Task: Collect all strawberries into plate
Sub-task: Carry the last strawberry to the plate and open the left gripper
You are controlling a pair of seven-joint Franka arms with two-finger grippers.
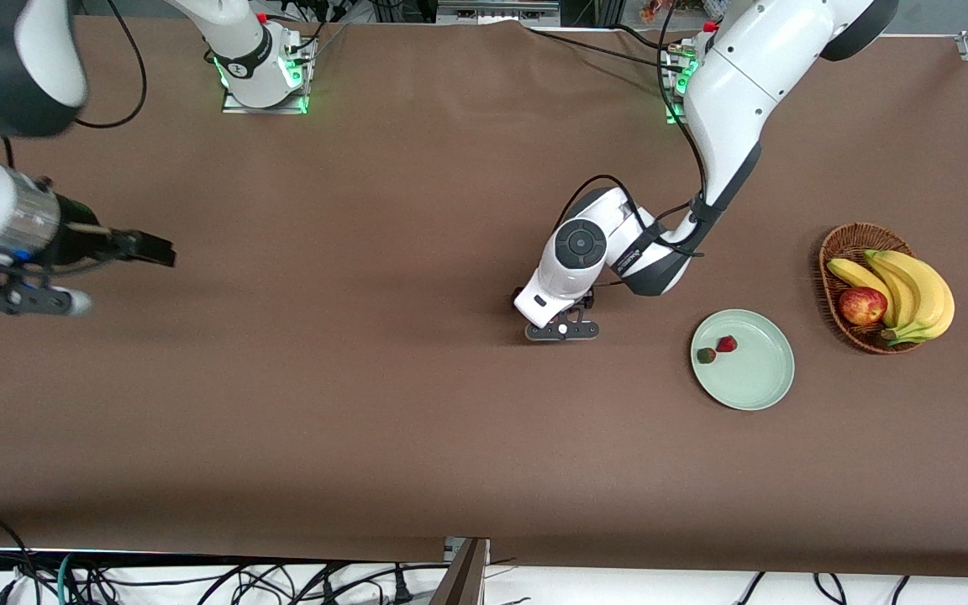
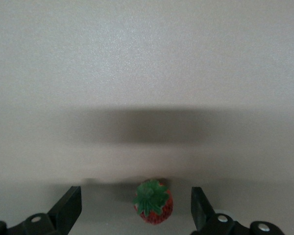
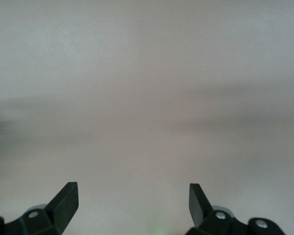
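Front view first: we see the pale green plate (image 1: 743, 360) on the brown table (image 1: 366, 403), toward the left arm's end, with two strawberries (image 1: 718, 349) lying side by side at about ten o'clock inside its rim; the wicker basket (image 1: 844, 244) holding bananas (image 1: 912, 290) and a red apple (image 1: 862, 305) sits just past the plate at its two o'clock. We find the left gripper (image 1: 562, 329) down low at the tabletop, at nine o'clock from the plate and well apart from it; its fingers show just below the wrist in this picture. We see the right gripper (image 1: 152, 248) hanging over bare table at the right arm's end, while that arm moves. Left wrist view: we look between the two black fingers (image 2: 68, 208), spread wide and grasping nothing, and the third strawberry (image 2: 154, 201) rests on the table in the gap, green cap up, touching neither finger. Right wrist view: we see its fingers (image 3: 66, 200) spread apart and released, with only bare table between them
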